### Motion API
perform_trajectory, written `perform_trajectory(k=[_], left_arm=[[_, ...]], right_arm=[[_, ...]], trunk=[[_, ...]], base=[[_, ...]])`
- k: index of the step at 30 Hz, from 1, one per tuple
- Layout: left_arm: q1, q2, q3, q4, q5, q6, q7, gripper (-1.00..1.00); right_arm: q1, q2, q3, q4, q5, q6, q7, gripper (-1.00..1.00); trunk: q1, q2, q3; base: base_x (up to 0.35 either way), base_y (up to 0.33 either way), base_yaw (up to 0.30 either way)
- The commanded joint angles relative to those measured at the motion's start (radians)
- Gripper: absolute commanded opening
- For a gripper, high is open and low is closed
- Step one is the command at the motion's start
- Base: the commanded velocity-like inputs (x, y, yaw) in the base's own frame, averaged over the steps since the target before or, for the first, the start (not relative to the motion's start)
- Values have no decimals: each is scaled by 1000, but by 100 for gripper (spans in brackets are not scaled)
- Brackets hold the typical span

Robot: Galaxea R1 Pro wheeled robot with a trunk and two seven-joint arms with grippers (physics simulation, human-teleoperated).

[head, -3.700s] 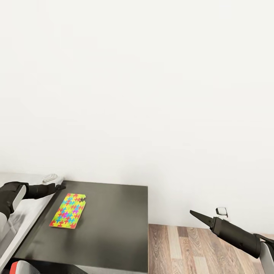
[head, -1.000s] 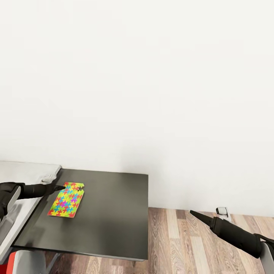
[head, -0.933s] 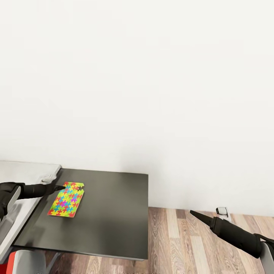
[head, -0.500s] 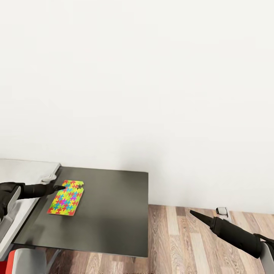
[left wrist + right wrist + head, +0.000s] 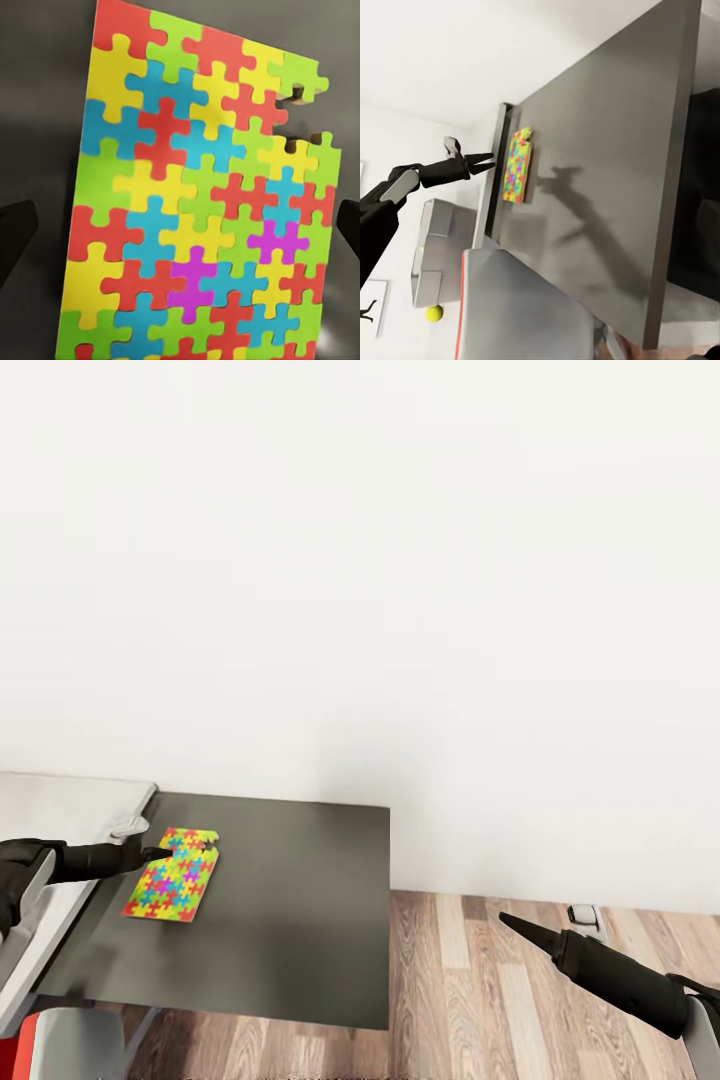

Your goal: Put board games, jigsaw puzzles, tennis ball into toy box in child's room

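Since the earliest head picture the whole view has tipped down, so more plank floor shows under the dark top, and the left fingers now show at the left edge of the jigsaw puzzle (image 5: pixel 173 873), near its far corner. That puzzle, a flat sheet of bright interlocking pieces (green, yellow, red, blue, a few magenta) with one notch missing at a far corner, lies flat on the dark olive-grey cabinet top (image 5: pixel 290 920), near its left edge and just beside the pale grey counter (image 5: pixel 50 830). In the left wrist view the puzzle (image 5: pixel 199 195) lies between the two dark fingers (image 5: pixel 16 236), which stand wide apart at either side of it and do not grip it. In the head view the left gripper (image 5: pixel 155 853) has its tips at the puzzle's edge; whether they touch it I cannot tell. The right gripper (image 5: pixel 512 924) hangs well apart over the wood floor (image 5: pixel 520 1000), its fingers spread wide. The right wrist view shows the puzzle (image 5: pixel 517 166), the left gripper (image 5: pixel 480 160) and a small yellow-green tennis ball (image 5: pixel 433 313).
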State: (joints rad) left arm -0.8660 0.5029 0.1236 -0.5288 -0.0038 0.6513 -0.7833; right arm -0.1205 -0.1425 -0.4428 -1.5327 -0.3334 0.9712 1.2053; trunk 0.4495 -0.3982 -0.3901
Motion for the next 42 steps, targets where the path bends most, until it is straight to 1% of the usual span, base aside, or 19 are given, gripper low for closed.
perform_trajectory(k=[1,12,18,22,42], left_arm=[[-1,-1,4,0,-1,8,-4,100],[-1,-3,4,0,-1,8,-5,100],[-1,-3,4,0,-1,8,-5,100],[-1,-3,4,0,-1,8,-5,100],[-1,-1,4,0,-1,8,-5,100]], right_arm=[[-1,0,-1,0,-1,5,2,100],[1,1,-3,0,-1,0,3,100],[4,2,-3,0,-2,-45,4,100],[5,1,-3,1,-2,-61,4,100],[7,1,-7,-1,-4,-68,1,100]], trunk=[[0,-2,-3],[0,-2,-8],[0,-2,-8],[0,-2,-8],[0,-2,-9]], base=[[0,0,0],[0,0,0],[0,0,0],[0,0,0],[0,0,0]])
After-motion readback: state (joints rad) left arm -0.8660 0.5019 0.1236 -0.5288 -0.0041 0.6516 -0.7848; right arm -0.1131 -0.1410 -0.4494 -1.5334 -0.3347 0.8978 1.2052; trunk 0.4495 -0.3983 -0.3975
